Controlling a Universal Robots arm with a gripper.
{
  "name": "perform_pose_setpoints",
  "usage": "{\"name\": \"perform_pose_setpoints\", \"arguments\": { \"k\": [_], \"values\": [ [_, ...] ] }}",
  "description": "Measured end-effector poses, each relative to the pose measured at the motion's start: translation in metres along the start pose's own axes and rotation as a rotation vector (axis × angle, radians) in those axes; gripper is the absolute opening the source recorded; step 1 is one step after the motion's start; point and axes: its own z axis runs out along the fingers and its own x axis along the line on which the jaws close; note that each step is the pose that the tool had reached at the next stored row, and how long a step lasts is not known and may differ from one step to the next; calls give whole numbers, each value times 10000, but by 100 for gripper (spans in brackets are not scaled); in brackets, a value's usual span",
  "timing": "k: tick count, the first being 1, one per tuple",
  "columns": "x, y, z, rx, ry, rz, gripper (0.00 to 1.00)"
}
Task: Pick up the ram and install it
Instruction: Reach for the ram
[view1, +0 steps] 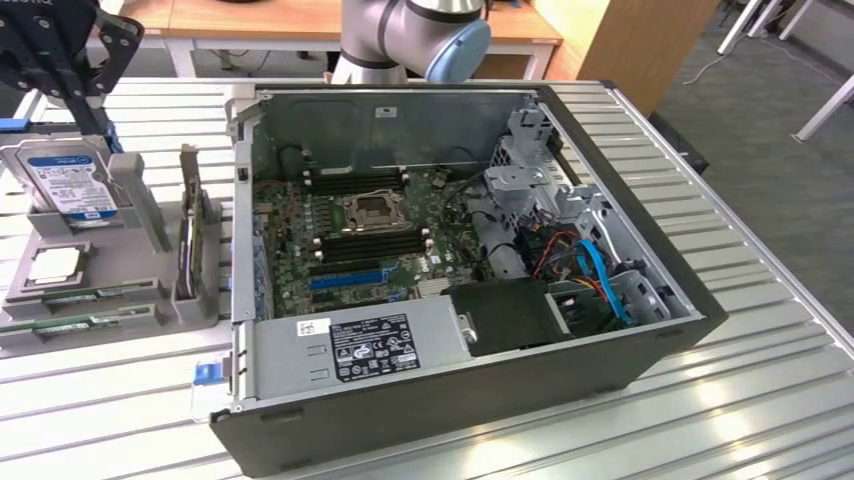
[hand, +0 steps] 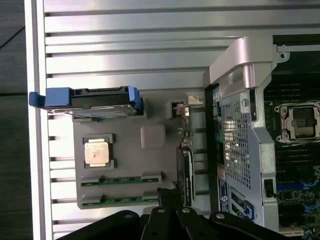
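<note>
Ram (hand: 122, 201) in tray (hand: 130, 165) — jaws closed, overhead, w/o contact.

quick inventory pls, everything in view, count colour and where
long narrow green ram sticks: 2, green, side by side in the tray's slots
square processor chip: 1, silver, tray pocket beside the sticks
blue-labelled silver hard drive: 1, standing on edge in tray
dark expansion card with metal bracket: 1, on edge, tray side nearest case
grey plastic tray: 1, exterior view's left of case
open dark computer case: 1, table centre, holding green motherboard, silver power supply, blue cables
ribbed aluminium table: 1, silver, under everything
robot arm: 1, grey with blue cap, behind case
black gripper: 1, shut, empty, over tray near the sticks
</note>
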Motion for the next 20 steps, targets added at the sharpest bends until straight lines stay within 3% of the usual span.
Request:
{"name": "perform_pose_setpoints", "arguments": {
  "k": [20],
  "values": [
    [345,-26,-3,-1,-1,-1,10]
  ]
}}
